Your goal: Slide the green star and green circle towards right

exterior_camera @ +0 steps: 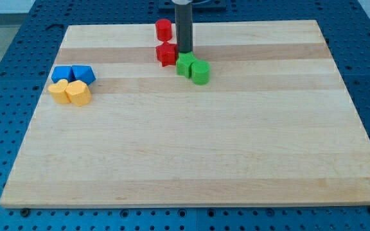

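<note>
The green star (185, 64) and the green circle (200, 72) sit touching each other near the view's top centre of the wooden board (191, 160). The circle is to the star's lower right. My tip (184, 51) stands just above the green star, at its upper edge, between it and the red star (166, 54) on the left. The dark rod rises from there out of the view's top.
A red cylinder (164, 29) stands above the red star. At the view's left are two blue blocks (61, 73) (83, 74) and two yellow blocks (59, 92) (78, 93) in a cluster. Blue perforated table surrounds the board.
</note>
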Controlling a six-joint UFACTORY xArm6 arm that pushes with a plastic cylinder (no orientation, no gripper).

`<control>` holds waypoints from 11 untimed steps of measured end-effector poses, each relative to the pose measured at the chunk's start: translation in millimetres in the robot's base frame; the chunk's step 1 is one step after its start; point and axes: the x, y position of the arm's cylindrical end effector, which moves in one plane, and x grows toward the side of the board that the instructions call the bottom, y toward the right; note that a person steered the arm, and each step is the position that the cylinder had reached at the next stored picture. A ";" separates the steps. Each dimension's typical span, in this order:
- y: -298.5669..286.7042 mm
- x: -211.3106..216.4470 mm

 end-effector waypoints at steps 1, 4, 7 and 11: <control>7.8 23.5; -48.0 24.8; -9.1 64.5; 137.9 75.7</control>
